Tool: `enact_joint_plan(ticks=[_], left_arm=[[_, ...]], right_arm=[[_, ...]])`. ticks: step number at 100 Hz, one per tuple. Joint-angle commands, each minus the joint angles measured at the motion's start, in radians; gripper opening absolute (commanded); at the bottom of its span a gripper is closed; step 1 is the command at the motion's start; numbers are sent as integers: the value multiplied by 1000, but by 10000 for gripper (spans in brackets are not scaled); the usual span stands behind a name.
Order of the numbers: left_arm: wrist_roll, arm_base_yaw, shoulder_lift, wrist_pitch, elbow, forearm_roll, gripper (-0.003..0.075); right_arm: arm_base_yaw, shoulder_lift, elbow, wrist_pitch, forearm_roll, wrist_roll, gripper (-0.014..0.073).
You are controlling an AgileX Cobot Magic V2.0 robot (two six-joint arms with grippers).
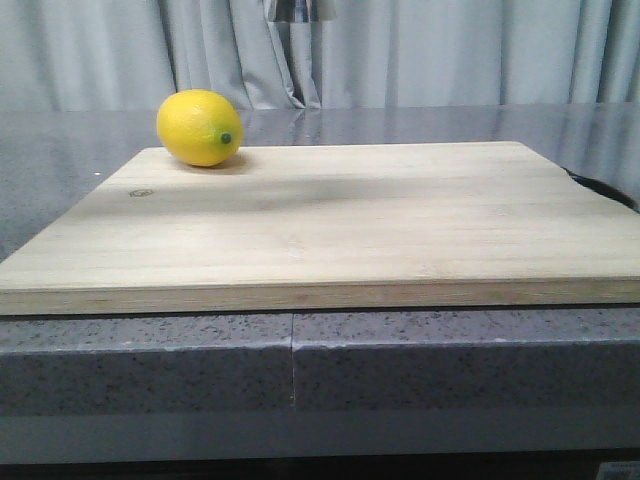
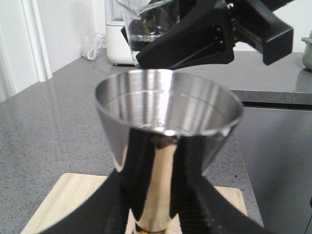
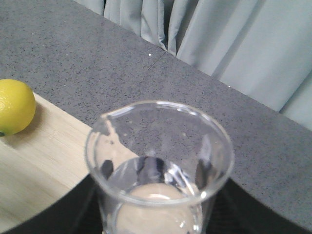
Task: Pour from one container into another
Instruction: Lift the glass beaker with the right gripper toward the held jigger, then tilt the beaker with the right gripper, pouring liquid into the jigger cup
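The left gripper (image 2: 156,214) pinches the steel jigger (image 2: 168,131) at its waist, above the cutting board (image 2: 53,204). The right gripper (image 2: 187,44) clamps the glass beaker (image 3: 158,170), just beyond. Glass: fragile, slippery. Steel: rigid, slick.
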State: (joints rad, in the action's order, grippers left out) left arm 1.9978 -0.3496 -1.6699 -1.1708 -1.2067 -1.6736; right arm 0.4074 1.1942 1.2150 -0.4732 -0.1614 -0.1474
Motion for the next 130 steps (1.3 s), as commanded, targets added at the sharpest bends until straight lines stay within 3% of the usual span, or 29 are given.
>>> enact_joint_plan(ticks=[1,39,62,76,130], left_arm=[[-8,-11,47,-66,-24,-80,187],[-4,-65,-38,-75,-24,-100,187],[-2,-66,-69,-76,-24,-101,187],[79,-69,-69,-99,-24,-75,187],[73,-72,-69,-101,-24,-83,187]], right_arm=[[18,-28,38,66,1,-41,273],[75,-18,40,50,1,-170,273],[112,8,40,33,-1,-260,273],[112,30,40,37,-4,-301,273],[155,41,40,71,-15,-490,273]])
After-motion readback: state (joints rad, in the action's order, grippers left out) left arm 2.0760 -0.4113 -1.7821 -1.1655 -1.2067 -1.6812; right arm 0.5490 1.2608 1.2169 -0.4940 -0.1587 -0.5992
